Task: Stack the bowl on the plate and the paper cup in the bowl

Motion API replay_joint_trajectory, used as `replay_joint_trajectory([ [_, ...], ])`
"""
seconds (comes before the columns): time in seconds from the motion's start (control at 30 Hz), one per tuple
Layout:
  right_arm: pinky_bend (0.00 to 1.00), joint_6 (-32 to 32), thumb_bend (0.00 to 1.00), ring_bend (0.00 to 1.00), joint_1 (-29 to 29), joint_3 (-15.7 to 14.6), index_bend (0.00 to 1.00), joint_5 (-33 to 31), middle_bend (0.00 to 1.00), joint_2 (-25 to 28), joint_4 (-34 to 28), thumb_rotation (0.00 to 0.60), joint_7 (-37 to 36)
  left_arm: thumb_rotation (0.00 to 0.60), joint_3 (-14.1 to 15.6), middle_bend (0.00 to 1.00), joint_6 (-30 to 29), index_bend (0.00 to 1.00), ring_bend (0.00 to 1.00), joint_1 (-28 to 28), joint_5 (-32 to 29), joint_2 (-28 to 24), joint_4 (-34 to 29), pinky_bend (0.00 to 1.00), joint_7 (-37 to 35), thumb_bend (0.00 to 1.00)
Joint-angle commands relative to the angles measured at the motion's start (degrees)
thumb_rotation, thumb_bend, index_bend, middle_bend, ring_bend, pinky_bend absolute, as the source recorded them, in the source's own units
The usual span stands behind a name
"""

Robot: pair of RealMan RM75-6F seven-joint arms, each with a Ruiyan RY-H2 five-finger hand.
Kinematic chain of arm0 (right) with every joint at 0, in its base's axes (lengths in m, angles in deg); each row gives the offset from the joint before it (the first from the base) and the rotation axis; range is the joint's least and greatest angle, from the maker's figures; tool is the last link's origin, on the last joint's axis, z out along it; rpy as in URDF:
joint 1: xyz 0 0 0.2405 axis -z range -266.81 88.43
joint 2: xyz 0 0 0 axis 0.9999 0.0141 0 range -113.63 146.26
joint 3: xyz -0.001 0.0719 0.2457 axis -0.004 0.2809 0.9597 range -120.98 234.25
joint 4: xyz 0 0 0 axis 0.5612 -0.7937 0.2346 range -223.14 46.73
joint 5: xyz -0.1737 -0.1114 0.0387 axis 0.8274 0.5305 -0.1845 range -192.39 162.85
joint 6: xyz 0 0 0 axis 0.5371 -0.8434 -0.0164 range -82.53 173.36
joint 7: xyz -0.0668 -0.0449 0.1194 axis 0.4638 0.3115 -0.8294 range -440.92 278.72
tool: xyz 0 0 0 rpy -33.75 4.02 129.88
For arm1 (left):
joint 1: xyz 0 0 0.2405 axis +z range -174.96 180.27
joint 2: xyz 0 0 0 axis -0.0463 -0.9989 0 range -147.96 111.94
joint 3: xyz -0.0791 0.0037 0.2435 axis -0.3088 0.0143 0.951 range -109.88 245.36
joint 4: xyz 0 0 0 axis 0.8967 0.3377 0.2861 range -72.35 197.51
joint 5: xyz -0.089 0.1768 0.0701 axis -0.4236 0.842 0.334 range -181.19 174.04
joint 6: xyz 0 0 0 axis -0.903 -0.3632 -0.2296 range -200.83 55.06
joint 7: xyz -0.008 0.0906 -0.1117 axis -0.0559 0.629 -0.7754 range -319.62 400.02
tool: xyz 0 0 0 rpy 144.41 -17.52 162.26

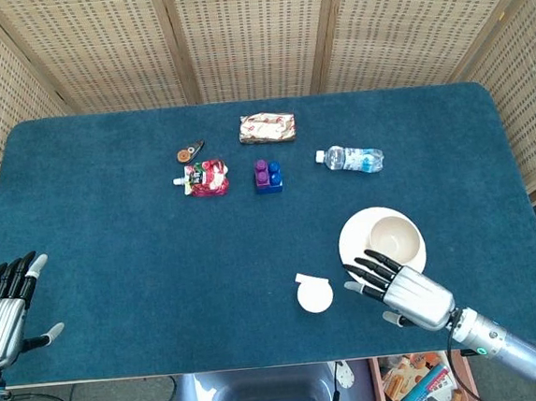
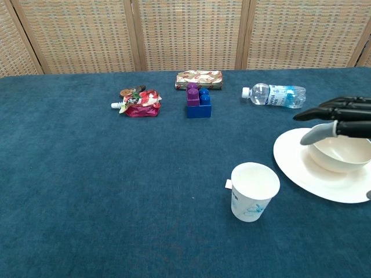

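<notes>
A cream bowl (image 1: 395,236) (image 2: 342,156) sits upright on the white plate (image 1: 356,244) (image 2: 301,171) at the right of the table. The white paper cup (image 1: 315,296) (image 2: 254,191) stands upright left of the plate, a small tab at its side. My right hand (image 1: 403,290) (image 2: 339,119) hovers open over the plate's near edge, fingers spread and pointing toward the cup, holding nothing. My left hand (image 1: 3,308) hovers open at the table's near left corner, far from everything.
At the back of the table lie a water bottle (image 1: 351,159) on its side, a blue and purple block (image 1: 268,175), a red pouch (image 1: 206,179), a patterned packet (image 1: 267,126) and a small brown disc (image 1: 187,153).
</notes>
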Motion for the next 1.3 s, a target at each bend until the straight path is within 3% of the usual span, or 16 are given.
replay_joint_trajectory([
  [0.03,0.00,-6.77,0.22,0.00,-3.15,0.92,0.18,-0.02,0.00,0.37,-6.46,0.600,5.04,0.600,-0.05,0.00,-0.03,0.00,0.00,0.05,-0.16,-0.06,0.08,0.00,-0.12,0.00],
  [0.2,0.00,-13.74,0.22,0.00,-5.16,3.26,0.23,-3.38,0.00,-2.20,-10.86,0.600,9.64,0.600,-0.34,0.00,0.32,0.00,0.00,-0.07,-0.95,-0.26,0.17,0.00,-0.39,0.00],
  [0.33,0.00,-17.56,0.22,0.00,-5.56,4.39,0.24,-6.58,0.00,-4.45,-10.89,0.600,11.99,0.600,-0.34,0.00,0.33,0.00,0.00,-0.06,-1.02,-0.30,0.19,0.00,-0.39,0.00],
  [0.93,0.00,-18.31,0.24,0.00,-5.92,5.61,0.32,-9.07,0.00,-8.41,-7.66,0.600,11.58,0.600,-0.41,0.00,0.74,0.00,0.00,-0.27,-1.54,0.14,0.20,0.00,0.53,0.00],
  [1.13,0.00,-19.16,0.34,0.00,-6.08,5.46,0.41,-9.70,0.00,-9.99,-6.22,0.600,11.63,0.600,-0.49,0.00,0.82,0.00,0.00,-0.34,-1.66,0.08,0.18,0.00,0.47,0.00],
  [1.3,0.00,-19.39,0.48,0.00,-6.11,5.45,0.52,-10.43,0.00,-11.08,-5.07,0.600,10.48,0.600,-0.47,0.00,0.93,0.00,0.00,-0.35,-1.77,0.06,0.36,0.00,0.28,0.00],
])
